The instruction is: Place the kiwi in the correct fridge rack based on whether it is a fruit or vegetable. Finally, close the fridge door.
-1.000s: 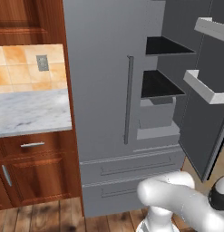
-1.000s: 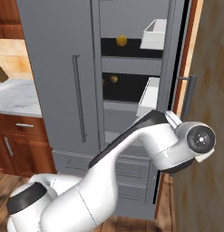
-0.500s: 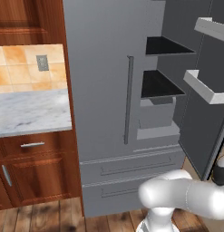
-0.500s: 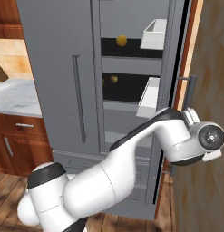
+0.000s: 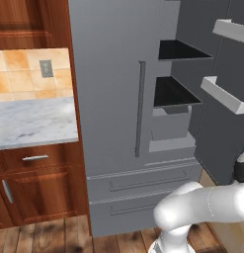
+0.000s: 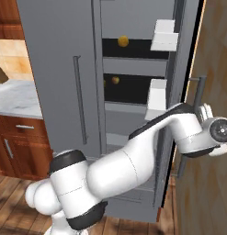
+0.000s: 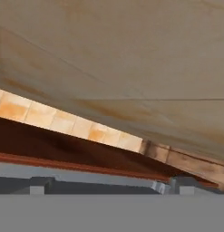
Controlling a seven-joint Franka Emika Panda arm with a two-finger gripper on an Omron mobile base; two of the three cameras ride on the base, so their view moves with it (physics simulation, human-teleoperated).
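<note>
gripper (image 6: pixel 206 111) beside open fridge door (image 6: pixel 179 73), jaws wide, holding nothing; fridge shelves (image 6: pixel 133 87) left of jaws.

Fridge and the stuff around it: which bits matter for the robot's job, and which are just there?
Job in hand:
- open fridge door, to be closed at the end
- upper rack and lower rack
- gripper, open and holding nothing

Just there:
- yellow-orange fruit
- round orange-brown fruit
- marble counter
- wooden drawer
- wall outlet
</note>
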